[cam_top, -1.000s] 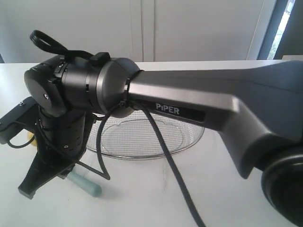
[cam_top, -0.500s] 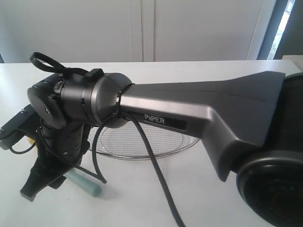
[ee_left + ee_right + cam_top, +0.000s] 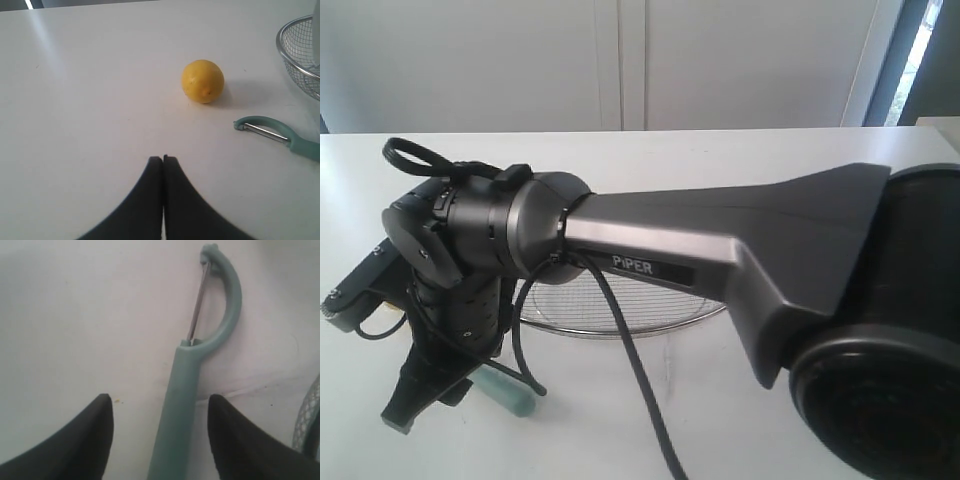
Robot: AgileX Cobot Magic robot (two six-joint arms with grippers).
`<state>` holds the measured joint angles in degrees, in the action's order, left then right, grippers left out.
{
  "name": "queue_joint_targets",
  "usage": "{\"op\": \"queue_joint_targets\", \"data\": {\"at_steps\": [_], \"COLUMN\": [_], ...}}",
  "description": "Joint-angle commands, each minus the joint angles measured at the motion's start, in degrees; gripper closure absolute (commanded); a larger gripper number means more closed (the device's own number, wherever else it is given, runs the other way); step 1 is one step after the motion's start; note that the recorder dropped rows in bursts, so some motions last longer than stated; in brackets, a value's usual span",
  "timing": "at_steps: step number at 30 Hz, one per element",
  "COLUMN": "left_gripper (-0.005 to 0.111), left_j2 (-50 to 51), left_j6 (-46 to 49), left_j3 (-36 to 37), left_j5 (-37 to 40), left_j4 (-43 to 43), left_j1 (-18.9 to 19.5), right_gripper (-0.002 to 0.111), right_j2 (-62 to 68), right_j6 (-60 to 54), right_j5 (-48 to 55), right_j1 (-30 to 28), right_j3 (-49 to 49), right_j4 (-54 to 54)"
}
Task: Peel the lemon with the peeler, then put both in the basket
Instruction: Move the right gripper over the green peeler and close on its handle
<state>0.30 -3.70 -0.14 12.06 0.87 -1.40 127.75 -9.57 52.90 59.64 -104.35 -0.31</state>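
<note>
The yellow lemon (image 3: 202,81) rests on the white table, apart from both grippers. The teal peeler (image 3: 302,146) lies flat near it, with its looped head and metal blade toward the lemon. My right gripper (image 3: 160,397) is open, and the peeler handle (image 3: 182,390) lies between its spread fingers, touching neither. In the exterior view that gripper (image 3: 425,395) points down over the teal handle (image 3: 505,393) at the lower left. My left gripper (image 3: 163,159) is shut on nothing, some way short of the lemon. The wire mesh basket (image 3: 620,318) stands behind the right arm.
The right arm's grey forearm (image 3: 720,250) crosses the exterior view from right to left and hides most of the basket. Its black cable (image 3: 630,370) hangs down to the table. The basket's rim (image 3: 281,47) is close to the peeler.
The right arm has sunk lower over the peeler and shifted toward the near edge. The peeler, lemon and basket have stayed put.
</note>
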Motion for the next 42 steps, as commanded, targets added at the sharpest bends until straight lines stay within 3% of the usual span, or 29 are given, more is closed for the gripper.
{"op": "queue_joint_targets", "data": {"at_steps": [1, 42], "left_gripper": [0.107, 0.107], "left_j2": [-0.3, -0.3], "left_j6": [0.1, 0.1], "left_j3": [0.1, 0.1], "left_j5": [0.0, 0.0], "left_j4": [-0.2, -0.2], "left_j1": [0.0, 0.0], "right_gripper": [0.054, 0.054], "right_j2": [1.1, 3.8], "right_j6": [-0.7, -0.3], "right_j5": [0.6, 0.9], "right_j1": [0.2, 0.2], "right_j3": [-0.2, -0.2], "right_j4": [-1.4, -4.4]}}
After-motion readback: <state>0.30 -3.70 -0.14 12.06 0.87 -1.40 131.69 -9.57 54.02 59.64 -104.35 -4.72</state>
